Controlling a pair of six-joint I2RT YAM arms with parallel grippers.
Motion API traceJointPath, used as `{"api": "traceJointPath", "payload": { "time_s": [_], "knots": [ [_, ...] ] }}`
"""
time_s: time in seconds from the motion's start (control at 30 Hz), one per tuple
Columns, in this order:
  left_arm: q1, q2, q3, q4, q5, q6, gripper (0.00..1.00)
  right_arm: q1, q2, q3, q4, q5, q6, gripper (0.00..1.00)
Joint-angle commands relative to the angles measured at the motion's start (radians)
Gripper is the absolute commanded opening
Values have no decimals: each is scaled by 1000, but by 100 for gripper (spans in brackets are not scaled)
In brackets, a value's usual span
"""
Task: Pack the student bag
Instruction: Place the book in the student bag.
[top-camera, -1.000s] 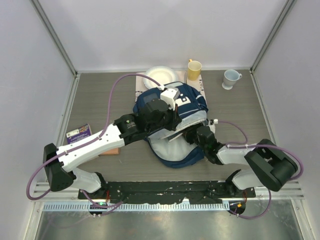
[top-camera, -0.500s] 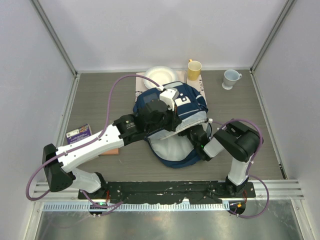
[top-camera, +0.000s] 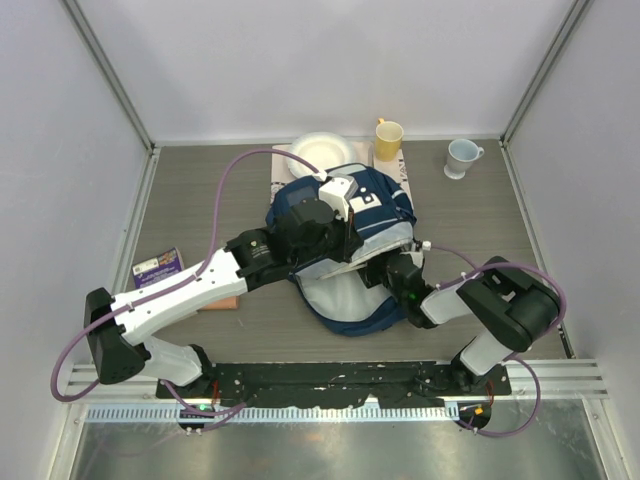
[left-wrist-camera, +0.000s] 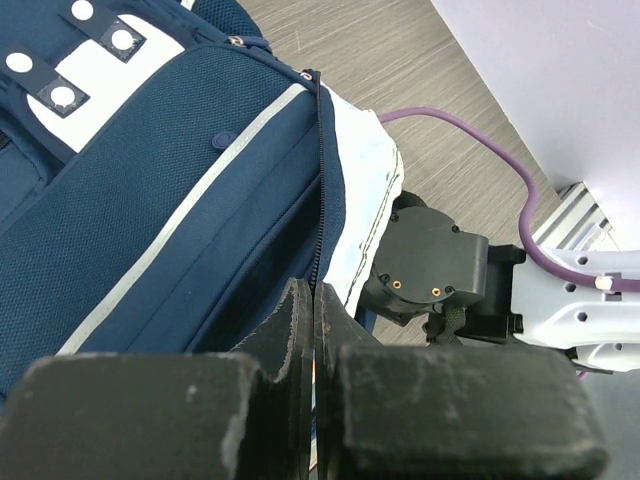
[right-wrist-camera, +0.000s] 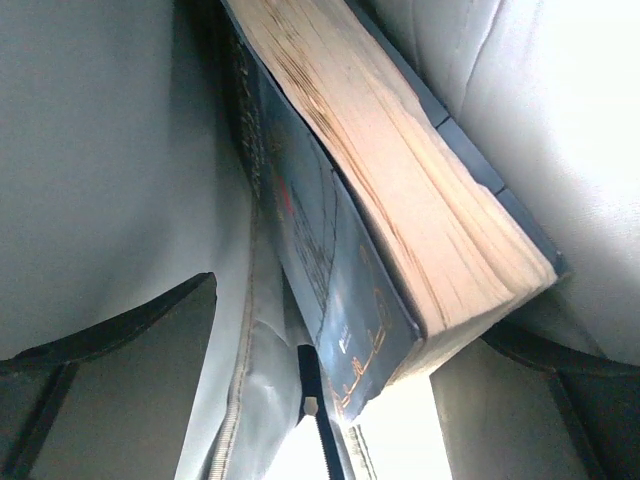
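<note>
Navy blue white-striped fabric backpack (top-camera: 385, 205) lies mid grey wood-grain surface (top-camera: 200, 200), mouth twd arms. L gripper (left-wrist-camera: 312, 300) clenched on its zip edge. R gripper (right-wrist-camera: 350, 320) inside backpack, jaws spread wide, released. Thick blue-covered book (right-wrist-camera: 400, 200) sits btwn them.

Item: thick paperback book, dk-blue cover, yellowed page edges (right-wrist-camera: 400, 200). Tilted, inside student bag w/ pale grey fabric lining (right-wrist-camera: 100, 150). Right gripper (right-wrist-camera: 350, 345) fingers spread wide either side. Black zip pull (right-wrist-camera: 315, 425) below.
</note>
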Motion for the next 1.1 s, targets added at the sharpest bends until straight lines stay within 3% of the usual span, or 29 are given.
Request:
{"api": "traceJointPath", "payload": {
  "time_s": [0.0,0.27,0.37,0.4,0.5,0.73,0.83,0.87,0.93,0.97,1.07],
  "knots": [
    [6,-37,23,93,-15,1,0,5,-31,41,-108,-71,21,86],
    [7,-40,22,97,-18,1,0,12,-224,20,-430,-41,-26,87],
    [7,-37,25,103,-14,1,0,12,-256,9,-425,-21,-37,71],
    [7,-34,25,103,-14,1,0,10,-256,12,-418,-19,-40,58],
    [9,-35,23,103,-14,-2,0,10,-224,38,-384,-27,-56,33],
    [9,-42,6,111,-5,-16,0,-7,-47,147,-203,-38,-80,9],
    [7,-42,0,114,3,-22,0,-7,-14,156,-103,-3,-77,10],
    [9,-40,0,116,5,-22,0,-7,-5,156,-90,2,-70,19],
    [9,-39,-1,117,6,-24,0,-8,-5,144,-62,5,-76,27],
    [9,-40,-1,116,6,-22,0,-7,-11,138,-60,-4,-79,39],
    [9,-40,-6,114,3,-21,0,-7,-43,90,-77,-41,-99,61]
  ]
}}
